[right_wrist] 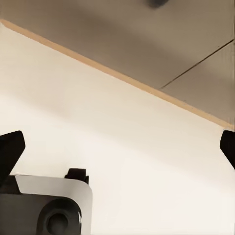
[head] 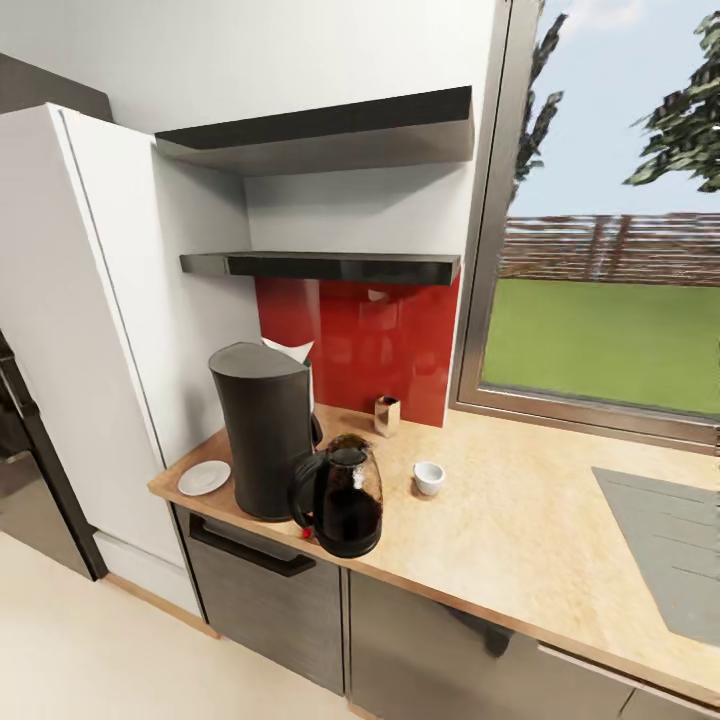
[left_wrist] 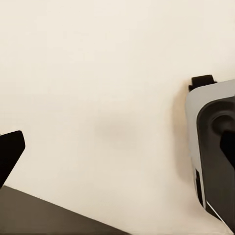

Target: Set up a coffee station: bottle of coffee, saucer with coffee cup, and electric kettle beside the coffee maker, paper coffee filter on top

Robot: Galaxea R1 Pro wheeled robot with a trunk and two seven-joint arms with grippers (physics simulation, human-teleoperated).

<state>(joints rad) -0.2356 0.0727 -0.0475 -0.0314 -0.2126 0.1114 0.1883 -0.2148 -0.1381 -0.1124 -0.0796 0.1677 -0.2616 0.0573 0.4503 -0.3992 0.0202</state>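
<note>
The tall dark grey coffee maker [head: 262,430] stands at the left end of the light-wood kitchen countertop [head: 520,540]. The brownish electric kettle [head: 345,498] touches its right front side. The white saucer [head: 204,478] lies bare to the left of the coffee maker. The small white coffee cup [head: 429,478] stands on the wood to the right of the kettle. A white corner of the paper coffee filter [head: 291,350] peeks out behind the coffee maker's top. The bottle of coffee is out of view. My left gripper [left_wrist: 117,149] and right gripper [right_wrist: 119,147] hang open over the floor, holding nothing.
Two dark kitchen shelves [head: 330,266] hang above the red backsplash, their tops hidden from below. A small tan-brown box [head: 387,415] stands at the back. The steel sink [head: 670,545] is at the right, and a tall white cabinet [head: 90,330] stands at the left. My base [left_wrist: 210,147] is on the pale floor.
</note>
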